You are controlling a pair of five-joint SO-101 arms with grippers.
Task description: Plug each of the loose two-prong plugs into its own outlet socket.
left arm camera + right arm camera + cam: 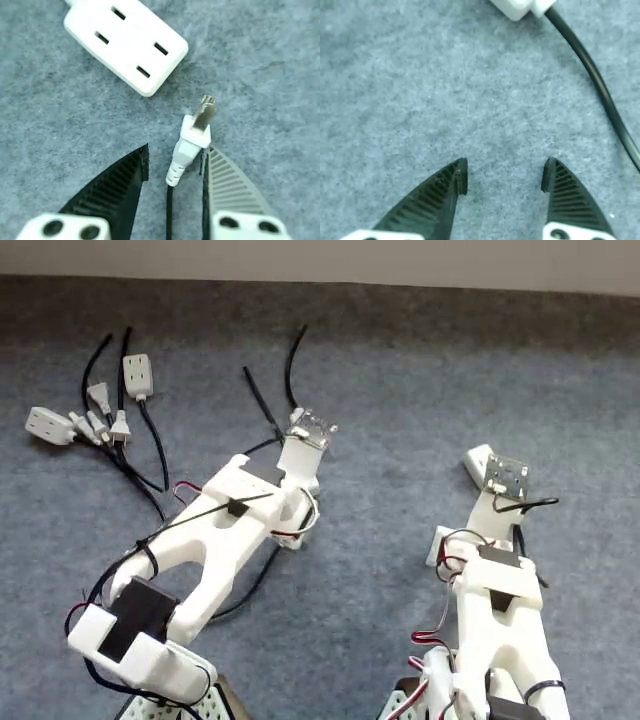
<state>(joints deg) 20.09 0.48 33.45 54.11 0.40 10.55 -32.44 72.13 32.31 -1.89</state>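
In the left wrist view a white two-prong plug (192, 140) on a black cord lies on the grey carpet between the fingers of my open left gripper (176, 150), close against the grey finger (225, 185). Its prongs point toward a white outlet block (127, 42) a short way beyond, showing two pairs of slots. My right gripper (505, 167) is open over bare carpet; a white block (520, 6) with a black cable (595, 75) lies ahead of it. From above, the left gripper (310, 430) is mid-table and the right gripper (503, 478) is beside a white block (478, 462).
At the far left lie two more white outlet blocks (48, 425) (137, 375) with several small plugs (97, 395) and tangled black cords (140, 465). One white block (437, 545) sits beside the right arm. Carpet between the arms is open.
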